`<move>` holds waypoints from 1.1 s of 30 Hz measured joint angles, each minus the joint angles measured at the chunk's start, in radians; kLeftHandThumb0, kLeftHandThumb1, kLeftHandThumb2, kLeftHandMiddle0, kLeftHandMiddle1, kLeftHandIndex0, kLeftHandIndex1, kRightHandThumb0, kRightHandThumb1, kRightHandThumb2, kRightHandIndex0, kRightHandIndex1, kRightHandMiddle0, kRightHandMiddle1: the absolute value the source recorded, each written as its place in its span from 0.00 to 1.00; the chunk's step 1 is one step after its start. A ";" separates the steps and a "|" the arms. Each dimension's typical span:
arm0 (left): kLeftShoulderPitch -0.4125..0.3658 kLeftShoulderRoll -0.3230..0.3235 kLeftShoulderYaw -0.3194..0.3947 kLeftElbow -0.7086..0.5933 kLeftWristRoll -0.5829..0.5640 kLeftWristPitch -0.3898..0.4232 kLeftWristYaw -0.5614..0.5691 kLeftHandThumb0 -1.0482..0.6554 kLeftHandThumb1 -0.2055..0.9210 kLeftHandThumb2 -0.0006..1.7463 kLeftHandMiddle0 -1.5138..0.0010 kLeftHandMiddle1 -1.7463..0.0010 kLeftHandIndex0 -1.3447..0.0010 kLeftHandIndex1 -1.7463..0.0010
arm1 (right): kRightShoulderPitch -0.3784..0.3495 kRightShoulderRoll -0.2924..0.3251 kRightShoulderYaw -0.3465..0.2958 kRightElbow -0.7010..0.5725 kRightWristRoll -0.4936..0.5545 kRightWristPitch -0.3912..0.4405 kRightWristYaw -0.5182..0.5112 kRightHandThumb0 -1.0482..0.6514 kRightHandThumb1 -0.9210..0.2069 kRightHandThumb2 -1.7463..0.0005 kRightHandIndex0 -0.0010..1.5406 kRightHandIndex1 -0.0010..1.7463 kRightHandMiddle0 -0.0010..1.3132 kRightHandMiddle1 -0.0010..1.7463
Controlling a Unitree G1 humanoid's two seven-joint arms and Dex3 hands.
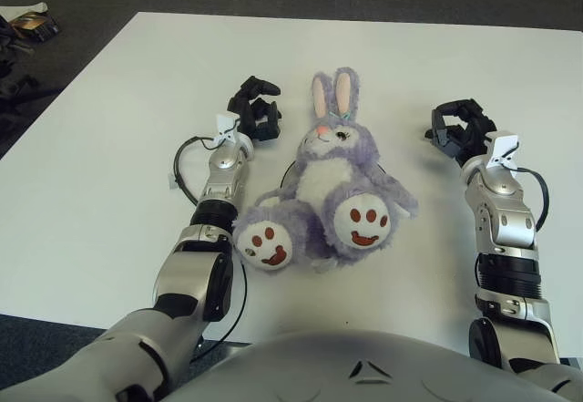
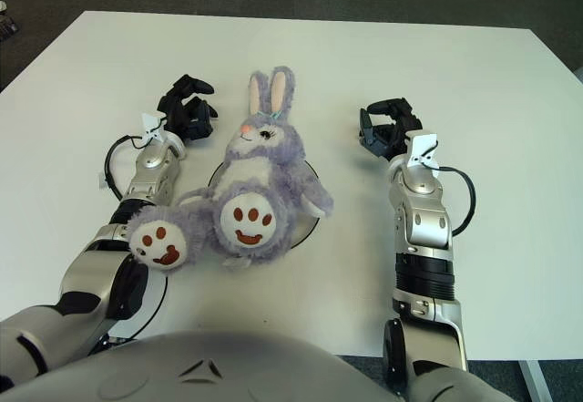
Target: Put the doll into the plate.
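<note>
A purple plush rabbit doll (image 1: 332, 179) lies on its back with its paw soles facing me, on a white plate whose dark rim (image 2: 312, 226) peeks out from under it. My left hand (image 1: 253, 108) shows just left of the doll's head, apart from it, fingers loosely bent and empty. On the doll's other side my right hand (image 1: 458, 128) is low over the table, a short gap away, fingers relaxed and holding nothing. Most of the plate is hidden by the doll.
The white table (image 1: 109, 147) spreads wide on all sides of the doll. A black cable (image 1: 179, 160) loops beside my left forearm. Dark floor surrounds the table, with some dark items (image 1: 23, 28) at the far left.
</note>
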 measured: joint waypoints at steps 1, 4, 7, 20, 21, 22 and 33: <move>0.002 0.000 -0.001 -0.005 0.000 0.006 -0.001 0.61 0.48 0.75 0.67 0.00 0.64 0.01 | -0.006 0.001 -0.001 0.009 0.000 -0.004 -0.002 0.61 0.24 0.52 0.30 0.86 0.19 1.00; 0.006 -0.002 -0.004 -0.020 -0.002 0.023 -0.005 0.61 0.48 0.75 0.68 0.00 0.64 0.00 | -0.023 0.005 -0.001 0.035 0.000 -0.016 -0.009 0.61 0.25 0.52 0.31 0.85 0.21 1.00; 0.007 -0.003 -0.006 -0.028 -0.004 0.037 -0.008 0.61 0.48 0.75 0.68 0.00 0.64 0.00 | -0.029 0.013 0.000 0.053 -0.007 -0.034 -0.028 0.61 0.25 0.52 0.30 0.84 0.22 1.00; 0.009 0.006 -0.017 -0.027 0.009 0.037 -0.011 0.61 0.47 0.75 0.67 0.00 0.64 0.00 | -0.117 0.026 -0.056 0.261 0.036 -0.165 -0.066 0.61 0.58 0.21 0.41 0.99 0.33 1.00; 0.009 0.006 -0.017 -0.027 0.009 0.037 -0.012 0.61 0.47 0.75 0.67 0.00 0.64 0.00 | -0.128 0.026 -0.066 0.272 0.045 -0.162 -0.067 0.61 0.61 0.19 0.43 0.99 0.35 1.00; 0.009 0.006 -0.018 -0.026 0.009 0.035 -0.012 0.61 0.47 0.75 0.67 0.00 0.64 0.00 | -0.139 0.027 -0.078 0.284 0.063 -0.153 -0.068 0.61 0.65 0.16 0.45 1.00 0.38 0.99; 0.008 0.006 -0.018 -0.018 0.010 0.026 -0.013 0.61 0.44 0.75 0.60 0.00 0.62 0.09 | -0.224 0.007 -0.123 0.370 0.111 -0.020 -0.086 0.61 0.79 0.06 0.51 1.00 0.49 0.98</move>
